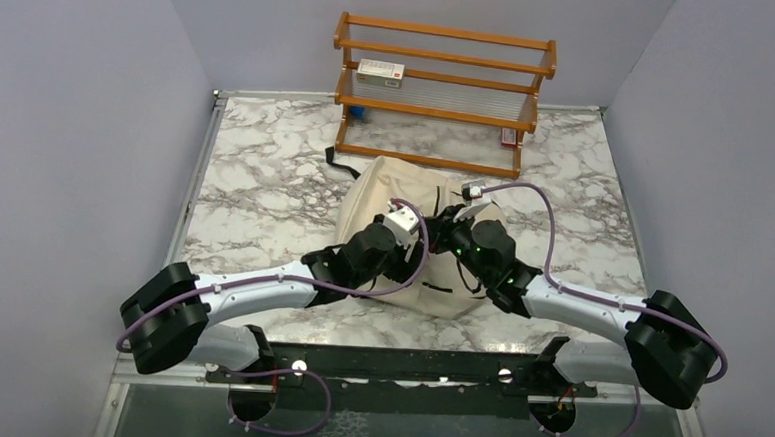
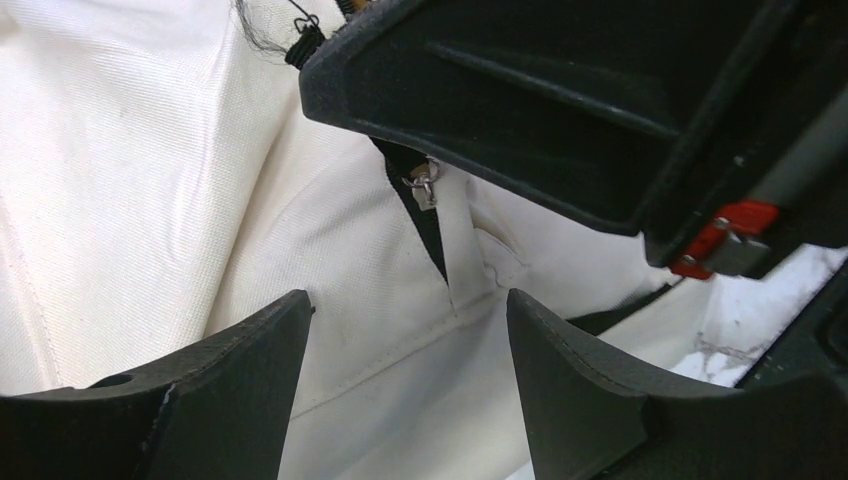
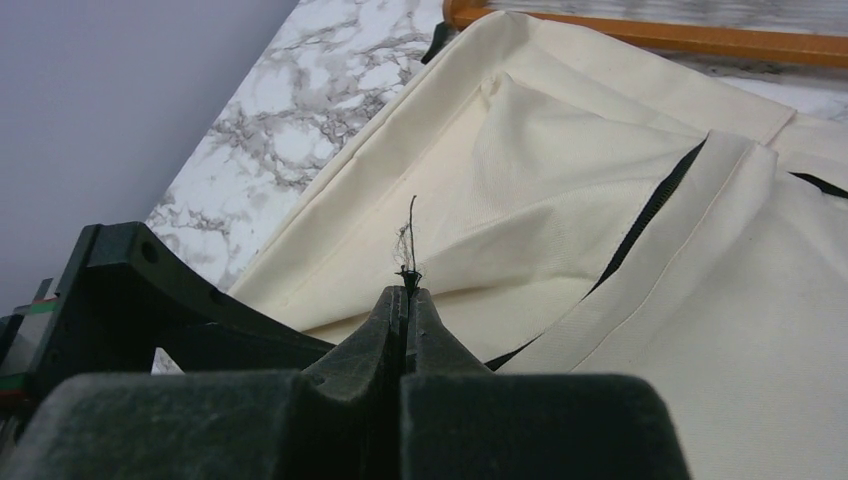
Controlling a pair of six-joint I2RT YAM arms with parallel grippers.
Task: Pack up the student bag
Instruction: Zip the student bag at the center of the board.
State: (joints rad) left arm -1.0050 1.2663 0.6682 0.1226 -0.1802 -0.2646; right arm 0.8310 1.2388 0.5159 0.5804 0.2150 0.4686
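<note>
Marble table [image 1: 266, 172], grey walls on three sides, wooden rack [image 1: 440, 91] at the back with a small box [image 1: 381, 72] on a shelf.

Bag [image 1: 385, 193] lies flat mid-table, just in front of the rack, with both arms reaching over its near half.

Right gripper [image 3: 405, 300]: fingers pressed together, pinching a thin black cord [image 3: 410, 240] whose frayed end sticks up past the tips. We take it for a zip pull but cannot confirm that it joins the slider.

Left gripper [image 2: 405, 370]: fingers spread, nothing between them, only canvas beneath. It sits close under the right gripper's body, just short of touching.

A metal slider [image 2: 424, 186] shows in the left wrist view at the head of a short dark gap in the zip [image 3: 650, 215]. The right wrist view shows the black zip line running between two cream panels. We cannot tell how far it is undone.

Step, as we judge it: working the bag's zip, early in the packing. We see nothing in the bag's mouth and cannot see inside it.

Next move calls for:
- a steady pull on the cord along the zip line, not upward
- the left fingers pinning or pinching canvas near the slider, so the soft bag does not drag along
- room between the two grippers, which are crowded.
</note>
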